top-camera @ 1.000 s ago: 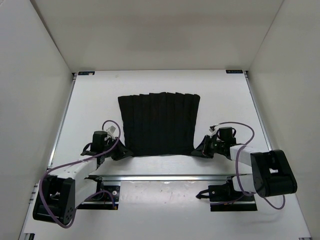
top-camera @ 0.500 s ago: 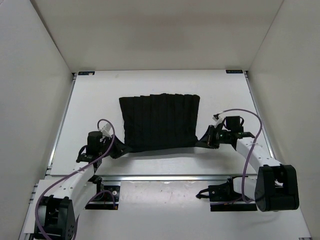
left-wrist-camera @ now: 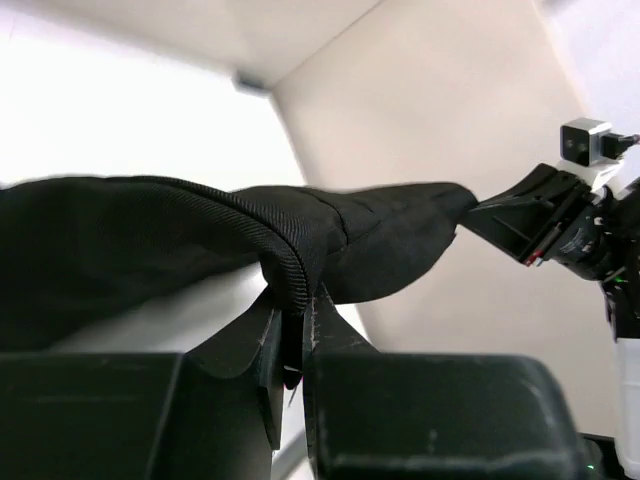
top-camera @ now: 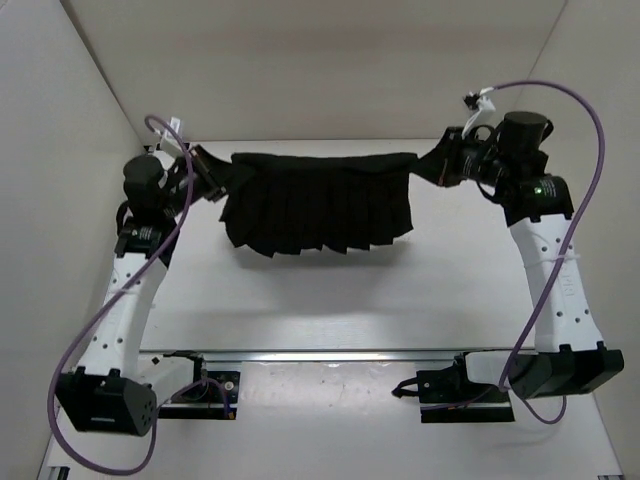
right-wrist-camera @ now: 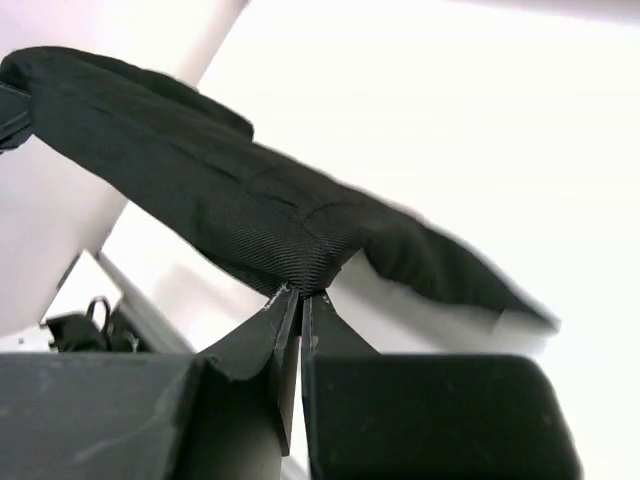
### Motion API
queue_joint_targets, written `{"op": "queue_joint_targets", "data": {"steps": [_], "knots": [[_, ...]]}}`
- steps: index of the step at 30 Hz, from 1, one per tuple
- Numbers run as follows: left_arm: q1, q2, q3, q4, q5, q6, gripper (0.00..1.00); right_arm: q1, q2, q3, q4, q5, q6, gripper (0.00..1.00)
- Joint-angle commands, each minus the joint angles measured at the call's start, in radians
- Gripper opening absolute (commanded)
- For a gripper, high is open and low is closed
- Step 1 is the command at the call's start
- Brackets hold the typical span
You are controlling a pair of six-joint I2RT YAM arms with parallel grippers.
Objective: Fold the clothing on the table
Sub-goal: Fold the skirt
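The black pleated clothing (top-camera: 318, 205) hangs in the air over the far half of the white table (top-camera: 330, 300), stretched between both arms, its lower edge dangling. My left gripper (top-camera: 212, 176) is shut on the clothing's left top corner; in the left wrist view the ribbed hem (left-wrist-camera: 292, 270) sits pinched between the jaws of the left gripper (left-wrist-camera: 292, 300). My right gripper (top-camera: 432, 166) is shut on the right top corner, and the right wrist view shows the cloth (right-wrist-camera: 230, 205) bunched at the tips of the right gripper (right-wrist-camera: 300, 295).
White walls close in the table on the left, right and far sides. A metal rail (top-camera: 330, 354) runs along the near edge by the arm bases. Purple cables (top-camera: 585, 120) loop off both arms.
Both arms have risen and swung from the near edge toward the far wall, lifting the clothing's near edge off the table and carrying it up and back. The garment now hangs instead of lying flat.
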Motion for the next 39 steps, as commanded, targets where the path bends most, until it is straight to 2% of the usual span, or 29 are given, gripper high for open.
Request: {"op": "queue_joint_targets", "data": {"steps": [1, 5, 7, 9, 13, 15, 17, 20, 23, 25, 27, 29, 30, 32, 35, 39], "knots": [[0.017, 0.175, 0.118, 0.023, 0.04, -0.023, 0.0, -0.006, 0.146, 0.126, -0.037, 0.009, -0.035, 0.0], [0.01, 0.356, 0.276, 0.045, 0.065, -0.03, 0.0, 0.014, 0.369, 0.385, -0.072, 0.009, -0.045, 0.0], [0.004, 0.451, 0.409, 0.008, 0.055, -0.004, 0.0, 0.032, 0.44, 0.538, -0.081, 0.02, -0.058, 0.0], [0.022, 0.514, 0.519, -0.038, 0.061, 0.021, 0.0, 0.042, 0.474, 0.618, -0.077, 0.035, -0.06, 0.0], [0.051, 0.558, 0.689, -0.099, 0.083, 0.048, 0.0, 0.036, 0.433, 0.628, -0.035, 0.077, -0.087, 0.0], [0.065, 0.546, 0.675, -0.13, 0.071, 0.079, 0.0, -0.001, 0.418, 0.588, -0.009, 0.051, -0.072, 0.0], [0.071, 0.504, 0.577, -0.089, 0.089, 0.07, 0.0, -0.029, 0.412, 0.537, -0.003, 0.012, -0.064, 0.0], [0.048, 0.408, 0.305, 0.002, 0.085, 0.07, 0.0, -0.023, 0.379, 0.372, 0.028, 0.026, -0.066, 0.0], [0.024, 0.3, -0.12, 0.118, 0.062, 0.049, 0.0, 0.005, 0.31, 0.101, 0.124, 0.058, -0.049, 0.0], [0.011, 0.263, -0.301, 0.228, 0.061, 0.032, 0.0, 0.005, 0.263, -0.161, 0.184, 0.061, -0.008, 0.0], [0.004, 0.265, -0.5, 0.285, 0.063, 0.021, 0.0, -0.001, 0.206, -0.347, 0.254, 0.042, 0.05, 0.0], [-0.018, 0.262, -0.6, 0.332, 0.063, 0.027, 0.0, -0.007, 0.162, -0.55, 0.27, 0.046, 0.092, 0.0], [-0.028, 0.254, -0.624, 0.335, 0.068, 0.029, 0.0, -0.007, 0.125, -0.593, 0.272, 0.057, 0.093, 0.0], [-0.036, 0.182, -0.71, 0.289, 0.034, 0.052, 0.0, 0.0, 0.065, -0.741, 0.253, 0.084, 0.133, 0.0], [-0.058, 0.045, -0.767, 0.2, -0.009, 0.042, 0.0, -0.011, -0.064, -0.874, 0.203, 0.103, 0.167, 0.0], [-0.084, -0.187, -0.822, 0.03, -0.087, 0.046, 0.0, 0.023, -0.179, -0.932, 0.08, 0.11, 0.192, 0.0]]}}
